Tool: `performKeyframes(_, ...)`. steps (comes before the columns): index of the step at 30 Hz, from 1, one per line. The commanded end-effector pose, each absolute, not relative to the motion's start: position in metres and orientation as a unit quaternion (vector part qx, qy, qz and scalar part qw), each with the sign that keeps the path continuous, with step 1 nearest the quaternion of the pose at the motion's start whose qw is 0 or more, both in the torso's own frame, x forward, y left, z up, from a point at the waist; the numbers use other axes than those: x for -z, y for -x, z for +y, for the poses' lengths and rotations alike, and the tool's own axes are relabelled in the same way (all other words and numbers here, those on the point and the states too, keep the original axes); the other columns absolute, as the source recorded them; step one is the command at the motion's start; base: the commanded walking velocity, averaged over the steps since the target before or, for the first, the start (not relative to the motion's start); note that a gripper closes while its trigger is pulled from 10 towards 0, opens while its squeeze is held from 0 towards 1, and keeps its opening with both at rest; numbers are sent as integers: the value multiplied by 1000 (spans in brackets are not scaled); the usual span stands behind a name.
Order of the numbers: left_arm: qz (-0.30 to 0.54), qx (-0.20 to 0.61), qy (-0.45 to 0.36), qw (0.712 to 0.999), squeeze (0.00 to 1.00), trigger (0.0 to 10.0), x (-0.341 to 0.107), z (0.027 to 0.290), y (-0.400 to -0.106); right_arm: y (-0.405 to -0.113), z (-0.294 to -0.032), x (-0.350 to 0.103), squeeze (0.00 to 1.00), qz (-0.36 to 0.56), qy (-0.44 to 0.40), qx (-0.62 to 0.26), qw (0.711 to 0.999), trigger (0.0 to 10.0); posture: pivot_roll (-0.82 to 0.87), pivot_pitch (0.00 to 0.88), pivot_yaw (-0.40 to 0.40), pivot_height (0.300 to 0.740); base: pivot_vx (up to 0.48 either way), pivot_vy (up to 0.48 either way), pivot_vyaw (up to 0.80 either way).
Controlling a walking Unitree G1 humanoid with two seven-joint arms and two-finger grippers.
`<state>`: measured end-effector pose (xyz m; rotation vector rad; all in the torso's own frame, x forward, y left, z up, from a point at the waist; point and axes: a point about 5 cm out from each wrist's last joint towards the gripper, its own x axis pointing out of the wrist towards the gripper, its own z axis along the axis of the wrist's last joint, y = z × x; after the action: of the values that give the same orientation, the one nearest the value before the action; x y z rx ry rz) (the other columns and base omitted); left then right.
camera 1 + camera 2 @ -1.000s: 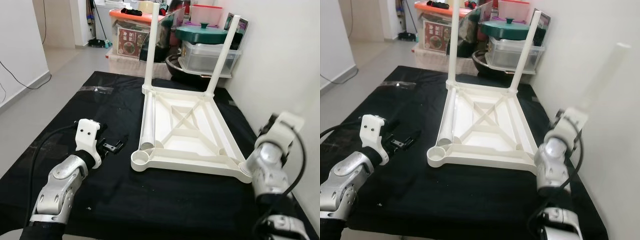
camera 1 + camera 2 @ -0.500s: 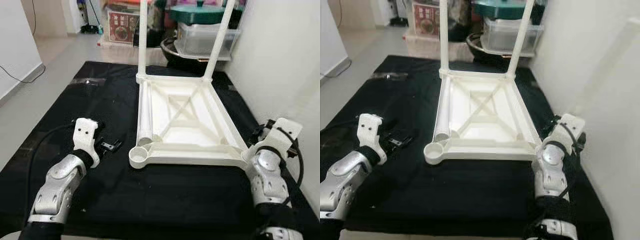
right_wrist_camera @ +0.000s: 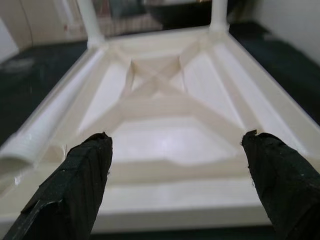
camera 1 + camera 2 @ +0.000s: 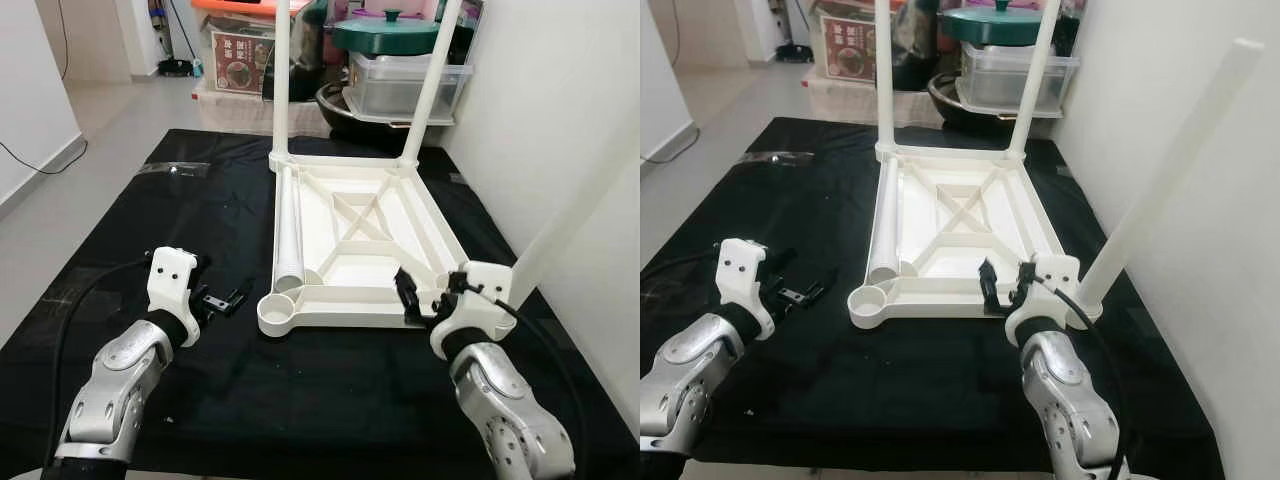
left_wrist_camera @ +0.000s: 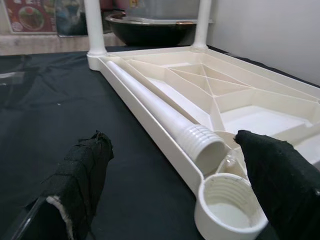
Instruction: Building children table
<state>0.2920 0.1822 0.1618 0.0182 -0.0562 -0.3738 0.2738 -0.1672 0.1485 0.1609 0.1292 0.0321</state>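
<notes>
Tabletop [image 4: 365,245], white plastic, lies upside down on a black mat [image 4: 120,230], its ribbed underside facing up. Two legs [image 4: 281,80] stand upright in the far corner sockets. A third leg [image 4: 1170,170] rises tilted from the near right corner, just beside the right gripper [image 4: 1002,284]. A fourth, loose leg [image 4: 288,235] lies inside the tabletop along its left rim, threaded end toward the empty near-left socket [image 4: 278,312] (its inner threads show in the left wrist view). Left gripper [image 4: 220,300] hovers over the mat just left of that socket, fingers [image 5: 80,180] spread wide and holding nothing. Right gripper sits at the near edge, fingers [image 3: 82,175] likewise apart and empty. Storage bins [image 4: 405,85] and a pot crowd the floor beyond the mat.
</notes>
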Motion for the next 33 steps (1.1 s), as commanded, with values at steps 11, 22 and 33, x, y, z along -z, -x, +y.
performKeyframes(11, 61, 78, 52, 994, 0, 10000, -127, 189, -268, -277, -154, -139, 0, 121, -18, -107, 987, 10000, 37, 0, -92, 740, 0, 0, 0)
performKeyframes(22, 29, 58, 11, 998, 0, 10000, -131, 188, -271, -291, -129, -166, 0, 17, 61, -133, 989, 10000, 47, 0, -79, 740, 0, 0, 0)
performKeyframes(33, 11, 64, 6, 998, 0, 10000, -138, 184, -272, -298, -128, -169, 0, -17, 90, -138, 986, 10000, 58, 0, -84, 740, 0, 0, 189)
